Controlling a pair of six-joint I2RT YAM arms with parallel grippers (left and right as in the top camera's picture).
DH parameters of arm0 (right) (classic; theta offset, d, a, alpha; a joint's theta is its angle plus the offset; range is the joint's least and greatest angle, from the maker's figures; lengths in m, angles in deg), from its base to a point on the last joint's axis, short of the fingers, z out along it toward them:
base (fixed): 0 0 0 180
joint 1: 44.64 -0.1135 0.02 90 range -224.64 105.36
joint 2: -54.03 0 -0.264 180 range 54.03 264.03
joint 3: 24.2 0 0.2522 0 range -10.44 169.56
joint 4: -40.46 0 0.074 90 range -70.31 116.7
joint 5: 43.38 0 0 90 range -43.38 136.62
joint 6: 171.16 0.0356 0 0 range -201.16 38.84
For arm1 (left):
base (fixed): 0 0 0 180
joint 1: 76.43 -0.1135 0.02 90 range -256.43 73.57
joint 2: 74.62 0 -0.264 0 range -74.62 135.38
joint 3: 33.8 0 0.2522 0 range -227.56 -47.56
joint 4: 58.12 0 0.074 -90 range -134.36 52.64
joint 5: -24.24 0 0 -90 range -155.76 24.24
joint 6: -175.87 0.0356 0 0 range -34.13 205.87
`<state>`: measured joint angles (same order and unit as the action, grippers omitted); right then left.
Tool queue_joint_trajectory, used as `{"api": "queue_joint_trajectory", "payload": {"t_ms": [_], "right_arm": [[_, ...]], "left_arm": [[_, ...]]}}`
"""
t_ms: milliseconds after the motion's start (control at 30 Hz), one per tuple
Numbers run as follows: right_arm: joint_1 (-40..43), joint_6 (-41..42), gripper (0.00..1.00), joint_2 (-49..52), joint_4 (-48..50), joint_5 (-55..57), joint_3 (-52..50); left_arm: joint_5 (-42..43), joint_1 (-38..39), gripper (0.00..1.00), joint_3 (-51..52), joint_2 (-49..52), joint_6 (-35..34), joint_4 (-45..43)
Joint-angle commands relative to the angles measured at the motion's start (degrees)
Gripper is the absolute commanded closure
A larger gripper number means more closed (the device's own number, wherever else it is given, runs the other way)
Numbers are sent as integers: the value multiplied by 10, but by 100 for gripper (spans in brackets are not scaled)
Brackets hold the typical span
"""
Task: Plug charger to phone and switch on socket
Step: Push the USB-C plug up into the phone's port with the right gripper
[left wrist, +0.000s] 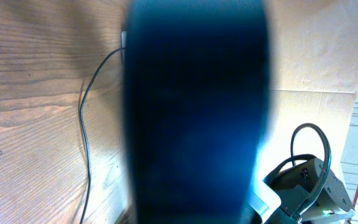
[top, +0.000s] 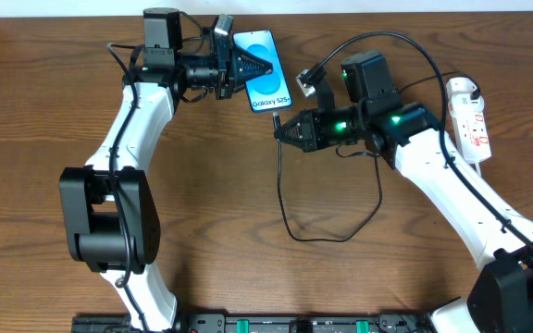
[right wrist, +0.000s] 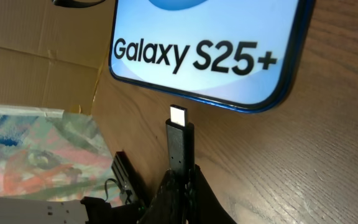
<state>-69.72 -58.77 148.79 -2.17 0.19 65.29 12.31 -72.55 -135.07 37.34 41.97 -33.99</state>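
Wooden table (top: 44, 139), left end effector (top: 265, 67) clamped on phone (top: 274, 85), right end effector (top: 281, 131) pinching charger (right wrist: 180, 146) — tip just short of phone

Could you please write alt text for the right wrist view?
The right gripper holds the charger, its metal tip pointed at and just short of the bottom edge of the phone, whose screen reads "Galaxy S25+". Wooden table lies behind.

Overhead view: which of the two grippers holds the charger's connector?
The right gripper: it pinches the black connector, whose tip points at the phone's bottom edge, not yet in. The left gripper has the phone instead.
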Motion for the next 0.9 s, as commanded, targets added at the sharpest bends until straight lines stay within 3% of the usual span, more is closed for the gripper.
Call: {"api": "queue_joint_trajectory", "payload": {"t_ms": [0,867], "right_arm": [[-5,5,99,-8,0,-2,-2],[-5,12,99,-8,12,0,-2]], "left_arm": [[18,3,93,0,-4,-1,-5],[19,6,93,0,-4,5,-5]]}}
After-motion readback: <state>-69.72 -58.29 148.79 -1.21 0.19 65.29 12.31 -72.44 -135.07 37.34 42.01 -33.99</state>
